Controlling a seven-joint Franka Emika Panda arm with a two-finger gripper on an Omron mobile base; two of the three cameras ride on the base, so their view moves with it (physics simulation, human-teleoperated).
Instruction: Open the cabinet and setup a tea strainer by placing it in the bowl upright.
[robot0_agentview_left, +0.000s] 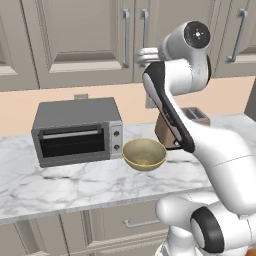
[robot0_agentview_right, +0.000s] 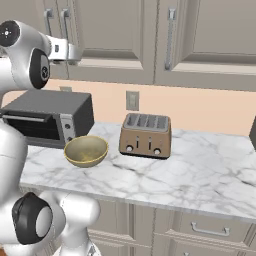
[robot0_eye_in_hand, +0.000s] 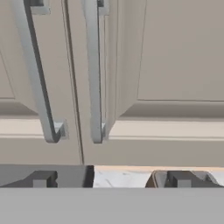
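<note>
Left base: cabinet (robot0_agentview_left: 95, 40) doors closed; hand (robot0_agentview_left: 141, 56) raised near the handles (robot0_agentview_left: 126, 37). Right base: bowl (robot0_agentview_right: 86, 150) sits empty on tabletop (robot0_agentview_right: 200, 170); strainer presumably inside cabinet. Hand view: fingers (robot0_eye_in_hand: 40, 179) spread wide, empty; centre on right handle (robot0_eye_in_hand: 94, 74) before closing.

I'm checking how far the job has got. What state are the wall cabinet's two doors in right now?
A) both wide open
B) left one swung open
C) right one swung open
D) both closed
D: the cabinet doors sit flush, their two bar handles side by side at the centre seam, and no shelf shows behind them.
</note>
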